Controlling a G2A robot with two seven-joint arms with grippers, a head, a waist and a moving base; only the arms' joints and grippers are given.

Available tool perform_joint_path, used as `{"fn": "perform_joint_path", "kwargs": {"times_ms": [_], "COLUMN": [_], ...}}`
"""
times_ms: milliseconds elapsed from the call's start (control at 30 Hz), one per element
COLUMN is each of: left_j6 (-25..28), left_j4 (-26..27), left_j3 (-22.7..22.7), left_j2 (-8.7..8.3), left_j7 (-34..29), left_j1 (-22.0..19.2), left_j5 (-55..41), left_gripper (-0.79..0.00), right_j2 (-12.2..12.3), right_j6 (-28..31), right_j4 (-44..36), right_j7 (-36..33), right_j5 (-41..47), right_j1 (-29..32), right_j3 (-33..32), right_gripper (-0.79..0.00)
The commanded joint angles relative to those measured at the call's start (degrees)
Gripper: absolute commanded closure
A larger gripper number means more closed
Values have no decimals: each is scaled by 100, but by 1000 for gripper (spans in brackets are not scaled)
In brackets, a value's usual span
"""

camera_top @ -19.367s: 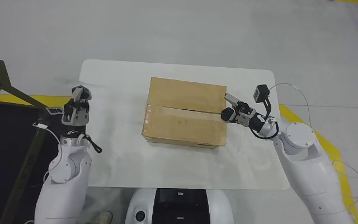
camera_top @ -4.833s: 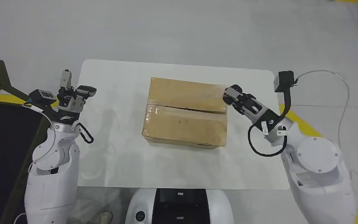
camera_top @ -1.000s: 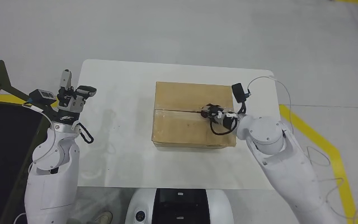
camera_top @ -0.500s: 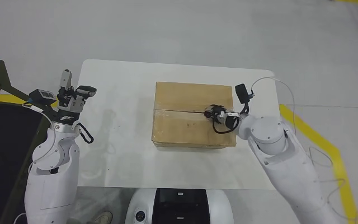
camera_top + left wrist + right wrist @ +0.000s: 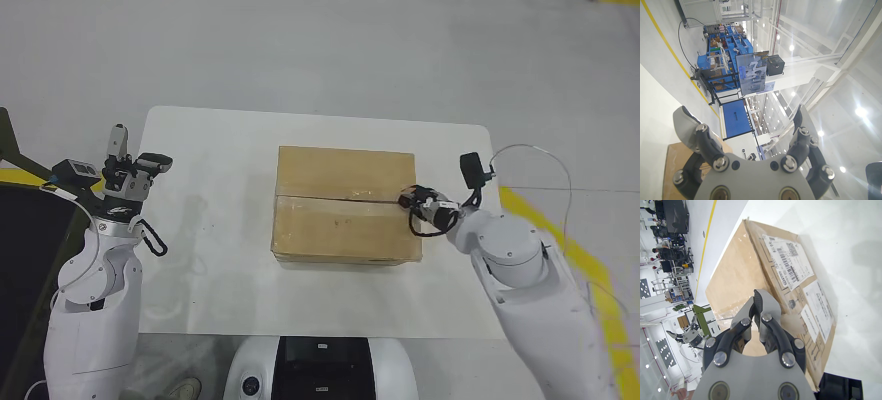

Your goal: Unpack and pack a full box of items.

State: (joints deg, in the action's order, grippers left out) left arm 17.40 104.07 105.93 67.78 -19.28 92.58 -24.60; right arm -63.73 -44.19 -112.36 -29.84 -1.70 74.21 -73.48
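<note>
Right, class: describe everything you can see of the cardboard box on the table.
The cardboard box is brown and rectangular, lying flat near the middle of the white table. Its top flaps are shut, meeting in a lengthwise seam under crinkled clear tape. White printed labels are on the end face toward the right arm. The right gripper, fingers together, sits at the seam's end on that side; whether it touches the tape cannot be told.

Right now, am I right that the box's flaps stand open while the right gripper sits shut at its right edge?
Not quite: the box is closed, its flaps lying flat, as the top view shows. The right gripper does sit shut at its right edge.
</note>
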Motion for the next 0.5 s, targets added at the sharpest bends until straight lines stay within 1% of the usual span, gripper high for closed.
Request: {"fn": "perform_joint_path", "kwargs": {"times_ms": [0, 133, 300, 467], "left_j6": [0, 0, 0, 0], "left_j4": [0, 0, 0, 0], "left_j3": [0, 0, 0, 0], "left_j2": [0, 0, 0, 0], "left_j7": [0, 0, 0, 0], "left_j1": [0, 0, 0, 0], "left_j5": [0, 0, 0, 0], "left_gripper": [-785, -785, -785, -785], "right_j2": [9, 27, 44, 23], "right_j6": [11, -19, 28, 365], "right_j4": [-74, -299, -382, -406], "right_j7": [90, 265, 289, 290], "right_j5": [50, 125, 85, 254], "right_j1": [103, 423, 538, 520], "right_j3": [-152, -399, -481, -406], "right_gripper": [0, 0, 0, 0]}}
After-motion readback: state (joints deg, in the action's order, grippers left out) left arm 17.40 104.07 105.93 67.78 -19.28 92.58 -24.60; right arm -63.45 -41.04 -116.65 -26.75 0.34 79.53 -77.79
